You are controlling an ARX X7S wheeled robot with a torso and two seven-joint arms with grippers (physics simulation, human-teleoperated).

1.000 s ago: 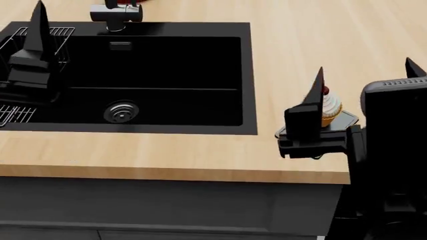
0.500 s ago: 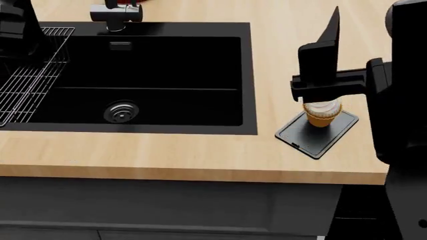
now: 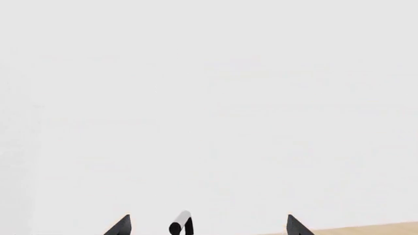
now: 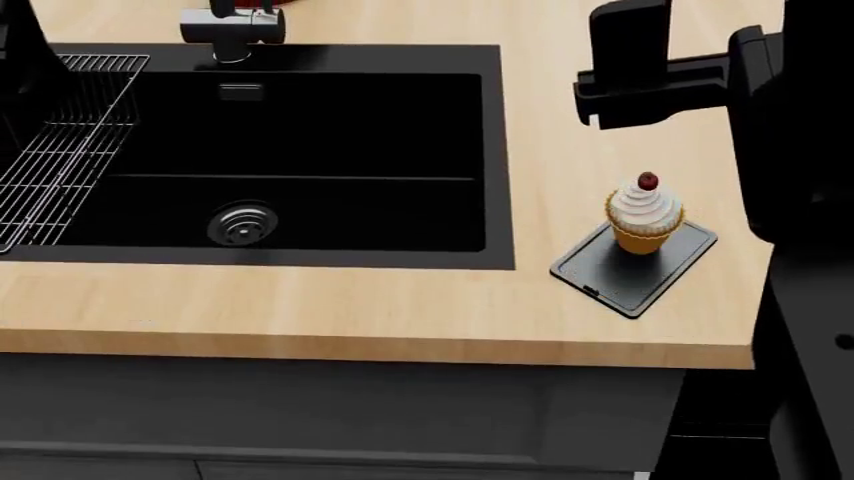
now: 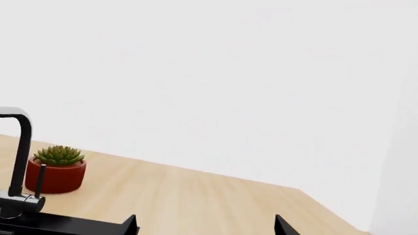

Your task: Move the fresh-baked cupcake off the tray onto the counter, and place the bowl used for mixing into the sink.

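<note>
In the head view, the black recessed sink point(image 4: 267, 150) fills the upper left of the pale wooden surface point(image 4: 334, 310). Lower right, the white-frosted, cherry-topped cupcake point(image 4: 646, 215) stands on the small dark-grey tray point(image 4: 601, 268). Both grippers' fingers are spread, empty.

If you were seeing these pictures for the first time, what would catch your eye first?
The cupcake with its cherry stands out, sitting on the small dark tray near the counter's front edge. Left of it lies the big black sink, and the right wrist view shows a potted succulent.
</note>
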